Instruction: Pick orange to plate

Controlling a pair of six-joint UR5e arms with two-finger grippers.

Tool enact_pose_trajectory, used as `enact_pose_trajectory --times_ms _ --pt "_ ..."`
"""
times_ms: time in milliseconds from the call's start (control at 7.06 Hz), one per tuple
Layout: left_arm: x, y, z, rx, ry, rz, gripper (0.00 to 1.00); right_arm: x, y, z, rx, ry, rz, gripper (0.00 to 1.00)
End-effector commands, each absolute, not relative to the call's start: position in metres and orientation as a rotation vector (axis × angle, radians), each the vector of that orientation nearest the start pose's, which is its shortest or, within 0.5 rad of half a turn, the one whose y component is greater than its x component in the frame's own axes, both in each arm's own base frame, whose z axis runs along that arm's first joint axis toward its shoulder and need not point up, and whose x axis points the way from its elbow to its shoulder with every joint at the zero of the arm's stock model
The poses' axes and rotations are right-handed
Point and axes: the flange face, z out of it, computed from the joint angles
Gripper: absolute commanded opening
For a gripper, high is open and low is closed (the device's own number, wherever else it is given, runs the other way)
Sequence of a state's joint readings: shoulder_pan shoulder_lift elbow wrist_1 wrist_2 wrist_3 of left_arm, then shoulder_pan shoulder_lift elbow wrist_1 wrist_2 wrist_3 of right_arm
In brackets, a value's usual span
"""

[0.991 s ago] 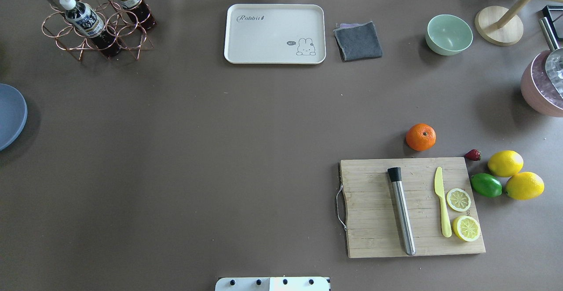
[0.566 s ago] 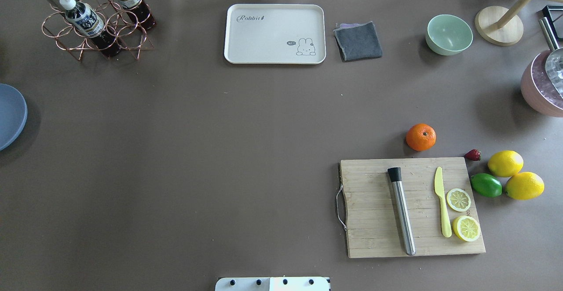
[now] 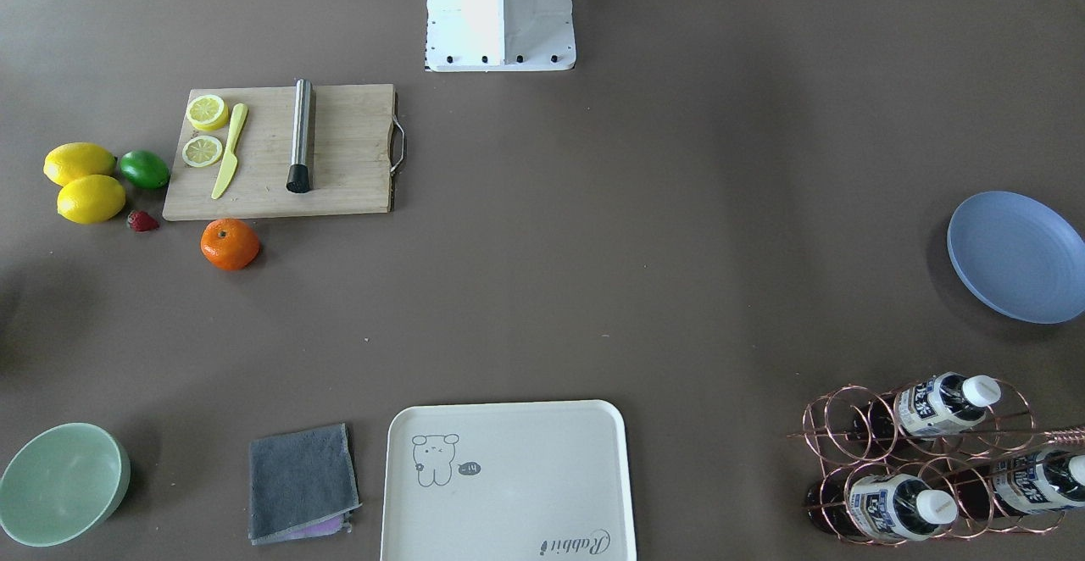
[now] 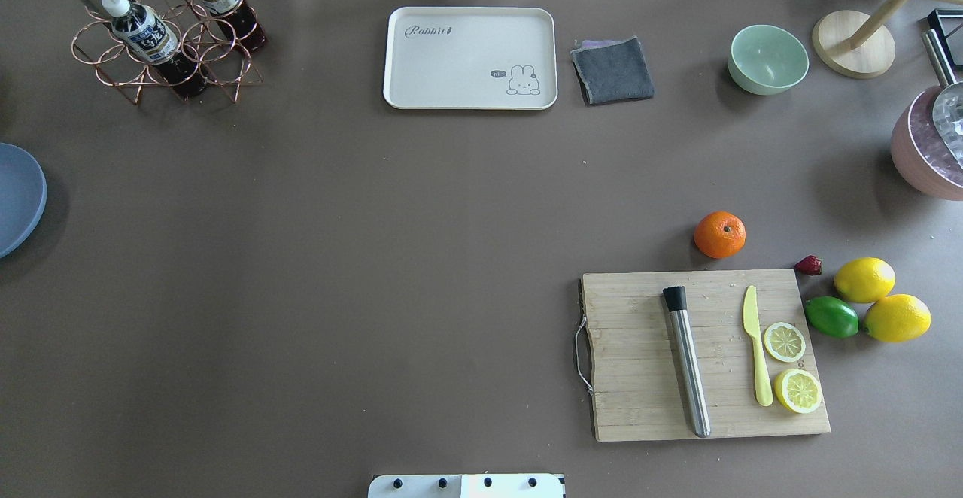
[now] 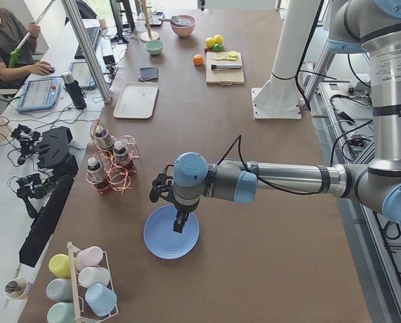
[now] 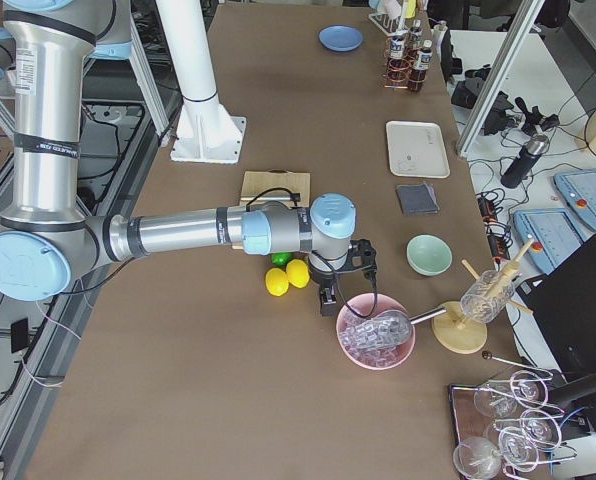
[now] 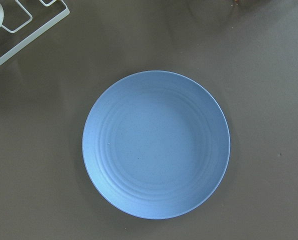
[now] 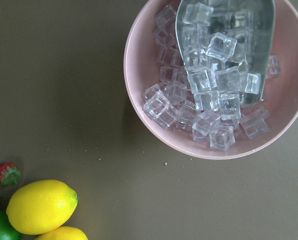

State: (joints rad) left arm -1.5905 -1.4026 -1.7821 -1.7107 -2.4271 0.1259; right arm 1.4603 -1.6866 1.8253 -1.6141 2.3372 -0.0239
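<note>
The orange [image 4: 720,235] rests on the brown table just beyond the cutting board [image 4: 647,355], and also shows in the front-facing view [image 3: 230,244]. The blue plate [image 4: 19,197] lies bare at the table's far left edge [image 3: 1017,256]; it fills the left wrist view [image 7: 156,145]. In the exterior left view my left gripper [image 5: 179,224] hangs directly over the plate [image 5: 161,243]. My right gripper [image 6: 329,300] hovers between the lemons and the pink ice bowl, well away from the orange. I cannot tell whether either gripper is open or shut.
On the board lie a steel muddler [image 4: 686,362], a yellow knife [image 4: 756,347] and two lemon slices. Two lemons [image 4: 865,280], a lime [image 4: 831,317] and a strawberry [image 4: 809,265] sit right of it. A pink ice bowl [image 8: 139,100], green bowl [image 4: 767,59], tray [image 4: 470,58], cloth and bottle rack [image 4: 162,39] line the edges.
</note>
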Motion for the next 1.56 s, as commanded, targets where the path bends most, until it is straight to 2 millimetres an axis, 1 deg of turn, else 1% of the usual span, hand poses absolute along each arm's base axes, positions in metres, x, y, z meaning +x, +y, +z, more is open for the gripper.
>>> enact_pose_trajectory --times_ms 0,142,283,425,566,850,991,1133,1274,1416 --pt "-0.067 -0.432 0.599 0.278 0.840 0.193 0.97 0.014 -0.449 0.598 0.044 -0.779 -0.156 1.00" --pt "-0.065 -0.439 0.597 0.267 0.844 0.169 0.97 0.014 -0.446 0.607 0.026 -0.779 -0.149 1.00" --pt "-0.063 -0.458 0.599 0.263 0.849 0.172 0.97 0.015 -0.444 0.612 0.016 -0.778 -0.145 1.00" --pt "-0.062 -0.458 0.601 0.256 0.853 0.168 0.97 0.015 -0.443 0.614 0.012 -0.778 -0.141 1.00" --pt "-0.061 -0.457 0.601 0.260 0.855 0.173 0.97 0.015 -0.442 0.609 0.021 -0.780 -0.145 1.00" --pt "-0.061 -0.454 0.598 0.261 0.858 0.166 0.98 0.014 -0.439 0.613 0.009 -0.810 -0.140 1.00" --pt "-0.059 -0.454 0.601 0.248 0.858 0.156 0.98 0.014 -0.439 0.607 0.019 -0.810 -0.146 1.00" --pt "-0.060 -0.454 0.617 0.222 0.853 0.139 0.97 0.014 -0.441 0.605 0.029 -0.811 -0.155 1.00" --pt "-0.056 -0.476 0.647 0.184 0.854 0.131 0.97 0.013 -0.444 0.598 0.044 -0.811 -0.165 1.00" --pt "-0.052 -0.506 0.686 0.193 0.855 0.138 0.97 0.013 -0.447 0.595 0.047 -0.813 -0.165 1.00"
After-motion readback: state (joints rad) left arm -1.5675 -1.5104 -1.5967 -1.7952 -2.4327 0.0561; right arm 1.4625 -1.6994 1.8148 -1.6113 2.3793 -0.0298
